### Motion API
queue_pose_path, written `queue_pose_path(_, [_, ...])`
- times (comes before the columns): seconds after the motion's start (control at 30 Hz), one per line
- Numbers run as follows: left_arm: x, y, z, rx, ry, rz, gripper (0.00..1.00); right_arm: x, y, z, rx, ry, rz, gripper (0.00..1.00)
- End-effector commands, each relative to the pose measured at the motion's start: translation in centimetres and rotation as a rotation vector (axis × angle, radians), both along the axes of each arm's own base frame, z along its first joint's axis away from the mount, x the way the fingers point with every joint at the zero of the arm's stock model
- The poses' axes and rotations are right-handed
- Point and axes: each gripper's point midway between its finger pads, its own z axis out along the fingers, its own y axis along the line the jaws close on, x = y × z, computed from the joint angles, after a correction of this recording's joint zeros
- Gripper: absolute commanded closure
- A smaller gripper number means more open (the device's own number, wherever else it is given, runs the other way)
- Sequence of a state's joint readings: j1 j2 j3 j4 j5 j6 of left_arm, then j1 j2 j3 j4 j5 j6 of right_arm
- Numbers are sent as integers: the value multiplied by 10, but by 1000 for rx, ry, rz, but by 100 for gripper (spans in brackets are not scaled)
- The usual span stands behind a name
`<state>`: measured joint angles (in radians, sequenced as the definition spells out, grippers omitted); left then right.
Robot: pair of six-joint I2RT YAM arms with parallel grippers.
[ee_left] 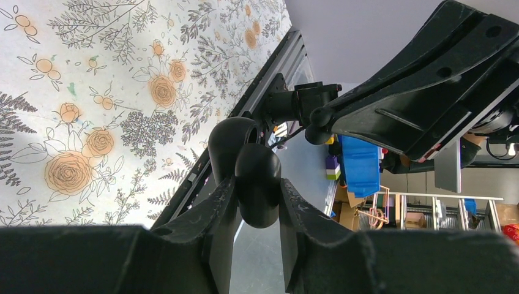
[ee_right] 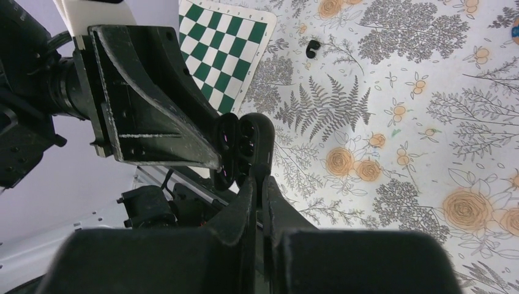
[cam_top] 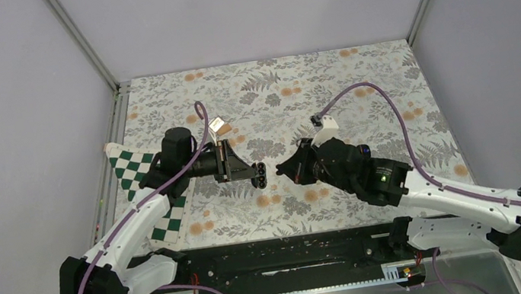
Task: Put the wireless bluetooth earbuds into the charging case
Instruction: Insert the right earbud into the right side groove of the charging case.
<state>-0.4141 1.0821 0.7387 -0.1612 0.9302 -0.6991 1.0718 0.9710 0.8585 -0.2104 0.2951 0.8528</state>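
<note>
Insertion is in hand. The left tool [ee_left: 257, 187] is clamped on the open charging case [ee_right: 246, 139], raised over the counter [ee_right: 428, 122]. The right tool [ee_right: 257, 184], fingers together, is still just short of the case's sockets; I cannot tell whether it pinches a bud. One earbud [ee_right: 313, 48] lies on the counter near the checkered mat [ee_right: 226, 43] and likely needs fetching next.

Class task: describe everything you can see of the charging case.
The charging case is a small black rounded shell, smooth plastic by its look. It is open, lid swung back, with dark sockets showing in the right wrist view. The left gripper clamps it between its jaws, above the floral cloth. The shut right gripper points at its lower edge, not yet touching it.
</note>
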Motion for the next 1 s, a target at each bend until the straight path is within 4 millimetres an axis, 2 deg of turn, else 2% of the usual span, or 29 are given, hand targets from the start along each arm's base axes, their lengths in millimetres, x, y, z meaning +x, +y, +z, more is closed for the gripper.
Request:
queue_pose_path(0.0, [7, -5, 20, -39, -82, -8, 100, 12, 14, 32, 77, -40, -42, 100])
queue_pose_path(0.23, [8, -5, 19, -36, -82, -5, 100, 18, 32, 34, 76, -33, -26, 100])
queue_pose_path(0.6, [10, -5, 17, -32, -74, -1, 100, 25, 49, 23, 49, -4, -26, 100])
queue_pose_path(0.97, [9, -5, 16, -31, -69, 3, 100, 32, 52, 10, -3, 12, -63, 100])
